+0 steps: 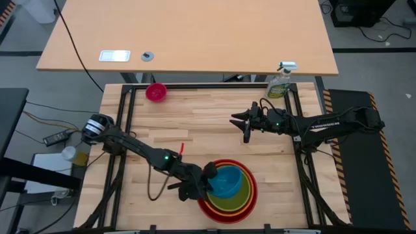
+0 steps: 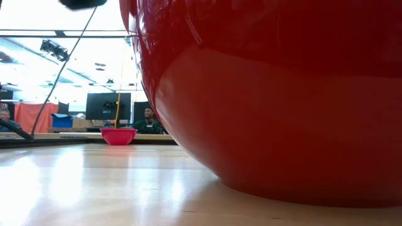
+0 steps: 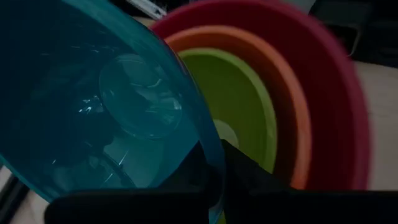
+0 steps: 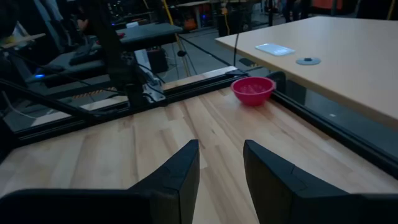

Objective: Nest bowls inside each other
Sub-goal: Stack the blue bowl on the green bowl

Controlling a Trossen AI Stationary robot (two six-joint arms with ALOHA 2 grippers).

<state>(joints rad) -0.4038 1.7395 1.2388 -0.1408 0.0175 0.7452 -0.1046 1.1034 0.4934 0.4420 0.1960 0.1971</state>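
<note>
A red bowl (image 1: pixel 207 209) stands near the table's front edge with an orange bowl (image 1: pixel 249 195) and a lime green bowl (image 1: pixel 243 185) nested in it. My left gripper (image 1: pixel 208 177) is shut on a blue bowl (image 1: pixel 227 181) over this stack. In the low view the red bowl (image 2: pixel 282 94) fills the right side. A small pink bowl (image 1: pixel 156 92) rests on its base at the far left of the table. My right gripper (image 1: pixel 246 125) hangs open above the table's right middle, its fingers pointing at the pink bowl (image 4: pixel 253 89), far from it. My left gripper pinches the blue bowl's rim (image 3: pixel 210 163) on the side toward the table's left, one finger inside the bowl and one outside. It comes slanting down from the left. The bowl is tilted over the green bowl (image 3: pixel 239 106); whether it touches it, I cannot tell.
A green spray bottle (image 1: pixel 281 81) stands at the table's far right corner. A larger desk (image 1: pixel 195 39) lies beyond the far edge. Bare wood stretches across the table's middle (image 1: pixel 195 123). People sit in the room behind the table (image 2: pixel 148 119).
</note>
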